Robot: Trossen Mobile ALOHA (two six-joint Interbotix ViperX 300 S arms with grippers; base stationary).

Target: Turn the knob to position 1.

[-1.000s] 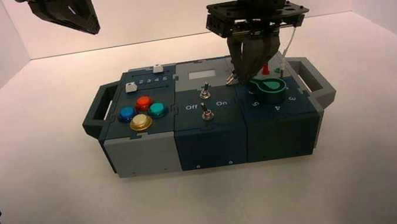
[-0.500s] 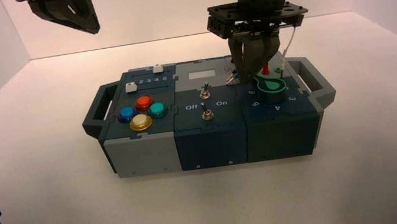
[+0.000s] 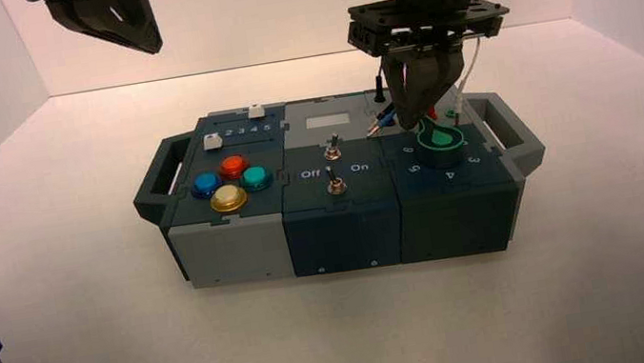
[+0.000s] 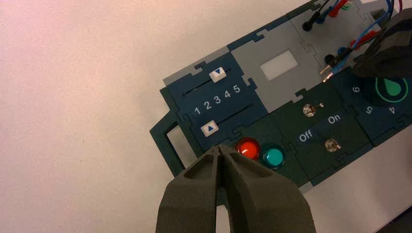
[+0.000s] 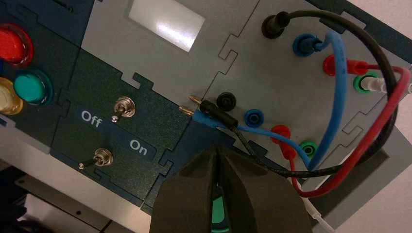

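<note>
high view: round dark-green knob (image 3: 443, 145), teardrop pointer

Dark-green knob (image 3: 441, 144), box's right section, light-green pointer

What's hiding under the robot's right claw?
Under the right gripper sits the green knob. In the high view its front and light pointer show; numbers 6, 5, 4, 3 ring it. Its back edge and any other numbers are covered. The right wrist view shows just a green sliver between the fingers.

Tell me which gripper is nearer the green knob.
Right. The right gripper hangs just above the knob; the left gripper is raised far off, beyond the box's other end.
</note>
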